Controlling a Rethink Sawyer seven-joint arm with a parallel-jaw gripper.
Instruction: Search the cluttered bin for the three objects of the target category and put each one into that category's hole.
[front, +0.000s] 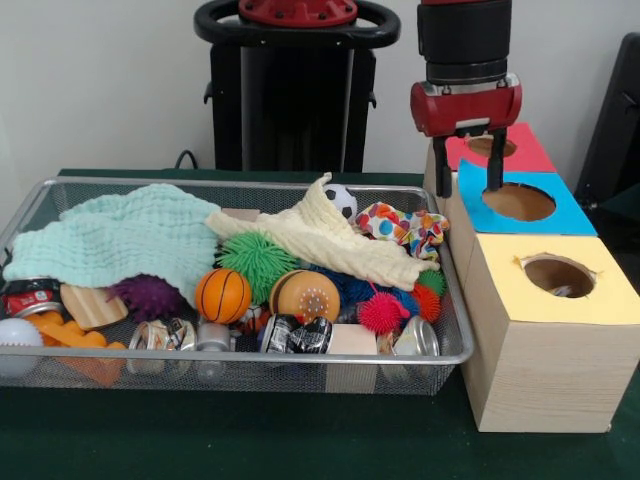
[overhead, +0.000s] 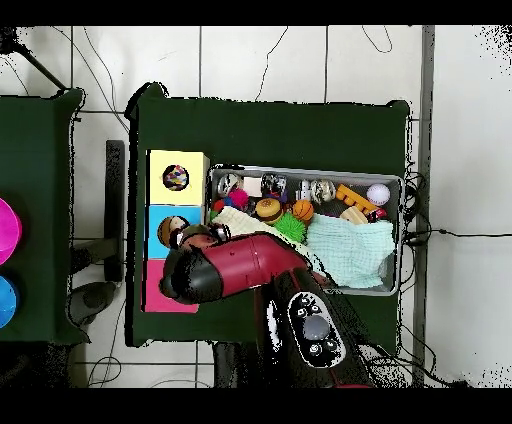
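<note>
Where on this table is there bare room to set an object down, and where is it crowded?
Bare green cloth lies in front of the mesh bin and the wooden hole box. The bin itself is packed: mint cloth, cream cloth, balls, cans. The gripper hangs open over the blue hole.

Overhead: red top of the wooden box (overhead: 158, 294) largely covered by the red and black arm (overhead: 240, 270); its hole hidden. Blue-topped hole (overhead: 168, 231) partly covered too. Small object inside the yellow-topped hole (front: 561, 291), too small to identify. Front: bin contents under the mint green knitted cloth (front: 120, 238) and cream knitted cloth (front: 320, 240) concealed. Arm cut off at top edge.
</note>
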